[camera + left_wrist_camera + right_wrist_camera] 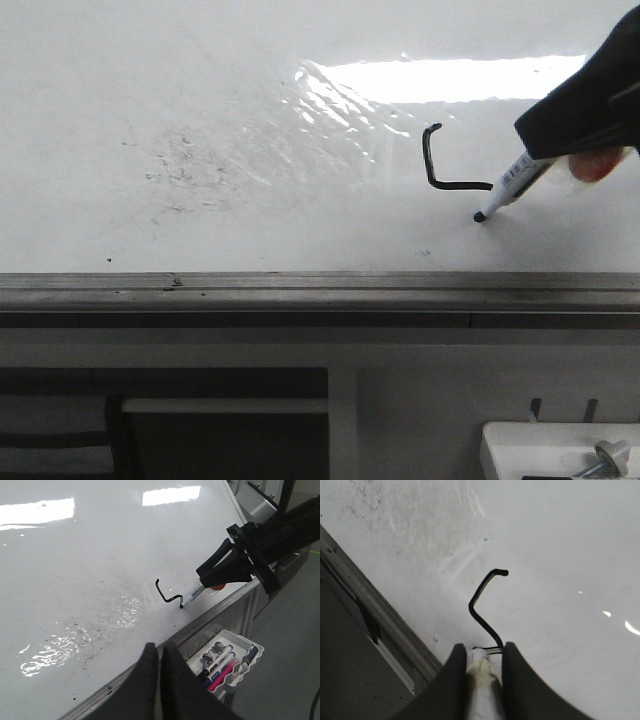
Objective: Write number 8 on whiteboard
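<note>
Storage comes nearest in the front view: a white plastic tray [540,445] hangs below the board's edge at the lower right, and the left wrist view shows it holding several marker pens [220,666]. Just above it runs the grey metal ledge [300,290] along the near edge of the large glossy white whiteboard [200,80].

Beyond the ledge, on the right part of the board, the right gripper [572,128] is clamped on a white-barrelled marker pen with a black tip [505,192]; the right wrist view shows the barrel pinched between the two black fingers [452,685]. The pen slants down to the left with its tip touching the board surface. Just left of the tip lies the number 8 [440,165], so far only an unfinished thin black stroke: a small hook at the far end, a straight run toward the ledge, then a bend toward the pen.

The left gripper [160,680] shows only in its own wrist view, above the ledge, its black fingers together with a thin slit between them and nothing held.

Left of the stroke, faint grey speckled smudges [185,165] mark the board, and farther back bright light glare [450,78] lies across the surface.
</note>
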Robot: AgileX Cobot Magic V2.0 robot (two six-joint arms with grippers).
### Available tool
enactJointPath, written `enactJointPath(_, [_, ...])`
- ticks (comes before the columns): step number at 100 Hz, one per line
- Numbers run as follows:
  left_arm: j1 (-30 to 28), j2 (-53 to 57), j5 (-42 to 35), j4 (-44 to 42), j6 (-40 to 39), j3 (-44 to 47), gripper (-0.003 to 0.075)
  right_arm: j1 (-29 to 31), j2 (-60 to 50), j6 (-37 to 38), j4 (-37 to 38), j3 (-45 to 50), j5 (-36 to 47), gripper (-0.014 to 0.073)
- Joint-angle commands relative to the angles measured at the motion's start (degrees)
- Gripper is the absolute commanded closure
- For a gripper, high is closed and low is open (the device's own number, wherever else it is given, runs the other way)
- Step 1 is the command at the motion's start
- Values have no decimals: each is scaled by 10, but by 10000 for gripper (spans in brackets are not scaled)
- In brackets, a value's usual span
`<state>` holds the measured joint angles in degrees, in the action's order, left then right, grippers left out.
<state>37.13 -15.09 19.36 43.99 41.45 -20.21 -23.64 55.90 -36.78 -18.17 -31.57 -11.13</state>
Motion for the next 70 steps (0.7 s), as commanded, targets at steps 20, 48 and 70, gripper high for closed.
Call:
enactJointPath(20, [0, -5, -36, 15, -6, -15, 741, 3, 11, -11, 18, -42, 75, 637])
enactJointPath(48, [0, -5, -35, 22, -6, -15, 741, 3, 28, -11, 18, -83, 65, 637])
enactJointPath(70, [0, -5, -33, 23, -6, -10, 741, 3, 41, -11, 18, -92, 88, 637])
